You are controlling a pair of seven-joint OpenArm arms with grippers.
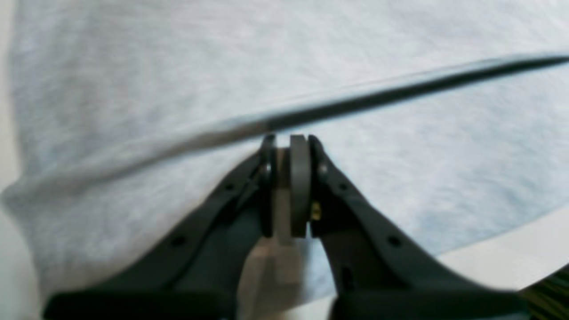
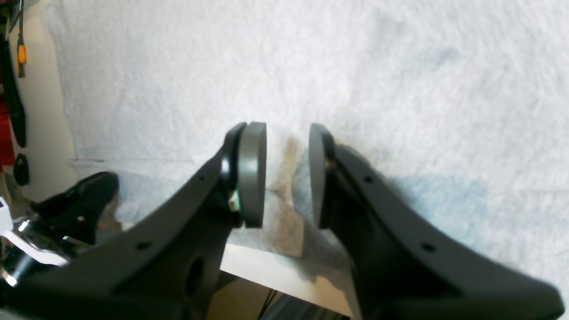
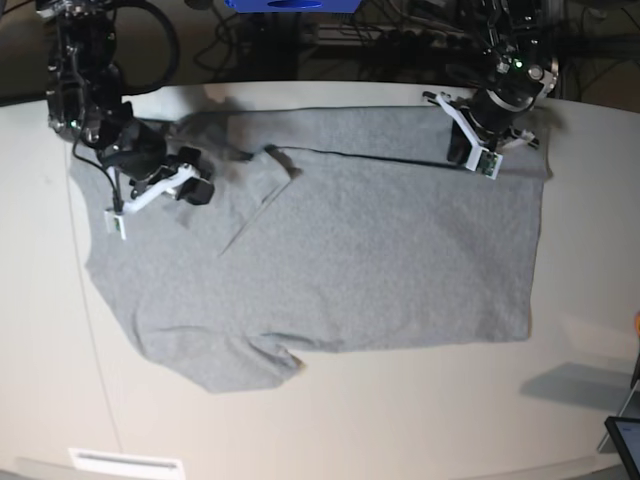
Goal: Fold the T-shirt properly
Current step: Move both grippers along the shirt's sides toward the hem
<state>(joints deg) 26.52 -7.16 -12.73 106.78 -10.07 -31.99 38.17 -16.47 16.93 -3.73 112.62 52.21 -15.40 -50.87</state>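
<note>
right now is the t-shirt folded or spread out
Mostly spread: the T-shirt lies flat on the table, only its far edge doubled over in a narrow fold.

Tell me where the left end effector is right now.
In the base view, the left end effector sits at upper right, hovering above the far edge of the T-shirt near its right-hand corner on the table.

My work surface is a pale cream table [image 3: 400, 420]. Past its 12 o'clock edge I see dark floor, tangled black cables [image 3: 400, 40] and 1 blue object [image 3: 290, 5].
</note>
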